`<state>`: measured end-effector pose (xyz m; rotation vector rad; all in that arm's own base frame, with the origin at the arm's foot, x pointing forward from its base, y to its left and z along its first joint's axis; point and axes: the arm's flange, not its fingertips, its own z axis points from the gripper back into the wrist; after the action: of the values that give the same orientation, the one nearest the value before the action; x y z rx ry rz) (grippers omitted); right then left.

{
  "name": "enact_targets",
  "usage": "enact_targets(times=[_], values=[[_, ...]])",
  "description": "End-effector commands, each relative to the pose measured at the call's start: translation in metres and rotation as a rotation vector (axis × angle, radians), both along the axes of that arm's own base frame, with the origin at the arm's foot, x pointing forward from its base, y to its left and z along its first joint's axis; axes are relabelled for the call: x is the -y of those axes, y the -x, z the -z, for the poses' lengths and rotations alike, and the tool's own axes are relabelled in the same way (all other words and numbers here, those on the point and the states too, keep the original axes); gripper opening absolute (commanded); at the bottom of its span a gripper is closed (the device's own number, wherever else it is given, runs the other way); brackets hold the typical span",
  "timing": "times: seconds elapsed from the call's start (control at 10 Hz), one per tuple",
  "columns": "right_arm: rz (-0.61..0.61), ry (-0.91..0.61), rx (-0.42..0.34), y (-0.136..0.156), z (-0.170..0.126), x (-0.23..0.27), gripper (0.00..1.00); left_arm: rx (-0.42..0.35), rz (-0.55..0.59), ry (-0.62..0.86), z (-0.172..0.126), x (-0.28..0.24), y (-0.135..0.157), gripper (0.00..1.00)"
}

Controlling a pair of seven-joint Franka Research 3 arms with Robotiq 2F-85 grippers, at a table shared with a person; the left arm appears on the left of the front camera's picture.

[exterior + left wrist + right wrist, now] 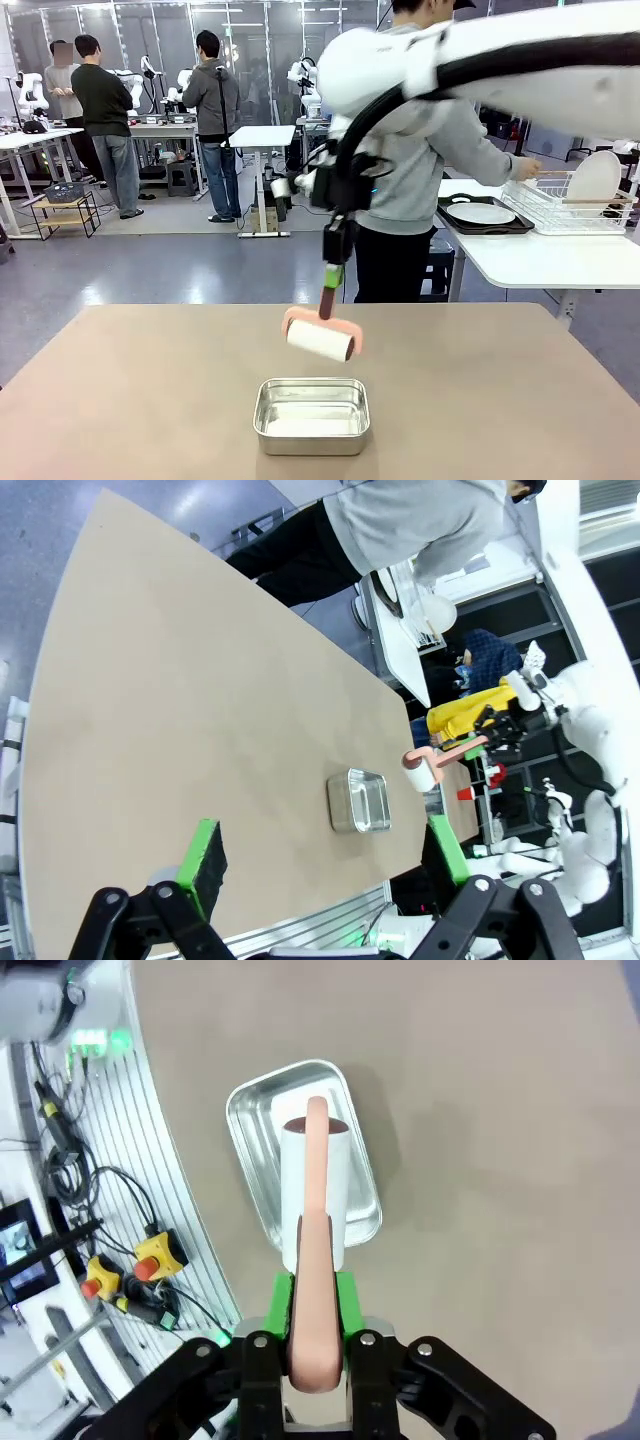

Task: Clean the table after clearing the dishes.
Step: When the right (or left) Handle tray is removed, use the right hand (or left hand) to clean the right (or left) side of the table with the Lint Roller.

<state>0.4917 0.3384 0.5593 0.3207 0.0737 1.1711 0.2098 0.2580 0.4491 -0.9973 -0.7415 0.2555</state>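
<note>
Left jaws spread wide and empty, high above the counter [180, 710], looking in from its left side.

Centre: right jaws clenched on the pink handle of the roller [320, 340]. The handle runs straight down from the jaws. The drum's long axis lies left to right, roughly above the steel pan [312, 415]. I judge the drum is clear of the counter directly below it.

Far right: the dishes [482, 213] sit on a white side table.

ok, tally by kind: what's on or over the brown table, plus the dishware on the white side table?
Steel pan: 1
Roller, held in the right end effector: 1
White plates: 2
Dark tray: 1
Wire rack: 1
Total: 6
</note>
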Motion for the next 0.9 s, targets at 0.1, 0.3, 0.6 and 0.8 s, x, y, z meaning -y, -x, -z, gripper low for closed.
enact_targets(times=[0.1,0.3,0.6,0.8], values=[[0.419,-0.087,-0.004,0.051,0.024,0.09,0.01,0.001,0.005,0.015,-0.005,-0.001,0.001,1.0],[0.686,-0.179,-0.01,0.056,0.03,0.134,0.01,0.001,0.005,0.015,-0.005,-0.001,0.001,1.0],[0.671,-0.161,-0.044,0.043,0.027,0.158,0.01,0.001,0.005,0.015,-0.005,-0.001,0.001,1.0],[0.671,-0.161,-0.044,0.043,0.027,0.158,0.01,0.001,0.005,0.015,-0.005,-0.001,0.001,1.0]])
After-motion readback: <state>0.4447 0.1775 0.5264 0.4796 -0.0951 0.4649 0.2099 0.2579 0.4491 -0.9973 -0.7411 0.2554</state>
